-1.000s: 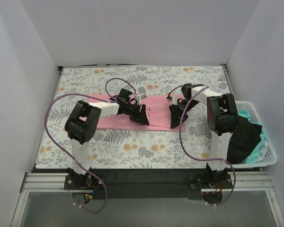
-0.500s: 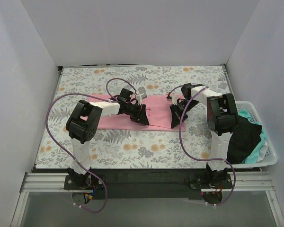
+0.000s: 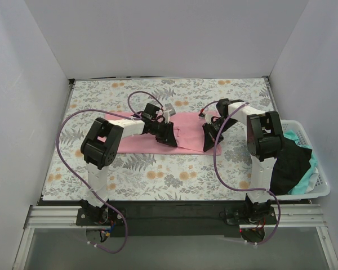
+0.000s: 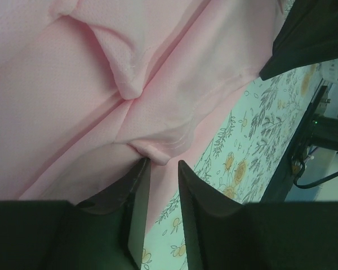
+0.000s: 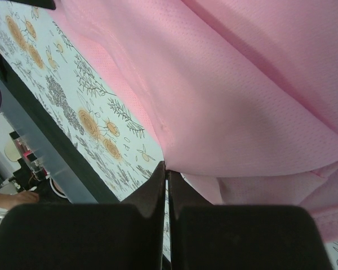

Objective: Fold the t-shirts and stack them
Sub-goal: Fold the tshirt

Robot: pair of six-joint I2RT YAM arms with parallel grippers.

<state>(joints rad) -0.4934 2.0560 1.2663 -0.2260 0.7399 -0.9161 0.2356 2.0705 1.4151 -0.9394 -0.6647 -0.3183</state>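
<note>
A light pink t-shirt (image 3: 188,132) lies spread across the middle of the floral sheet. My left gripper (image 3: 169,136) sits low over the shirt's middle near its front edge. In the left wrist view its jaws (image 4: 161,163) stand a little apart, with a small fold of the pink cloth (image 4: 73,101) just at the tips, touching the left finger. My right gripper (image 3: 209,140) is at the shirt's right front edge. In the right wrist view it (image 5: 167,167) is shut on the edge of the pink cloth (image 5: 259,112).
A white lattice basket (image 3: 322,188) stands at the right edge of the table and holds a black shirt (image 3: 290,163) and a mint-green one (image 3: 308,175). The grey-and-orange floral sheet (image 3: 158,174) covers the table. White walls close in the left, back and right.
My left gripper has shifted slightly right and away from me over the pink shirt. The right gripper and the shirt have hardly moved.
</note>
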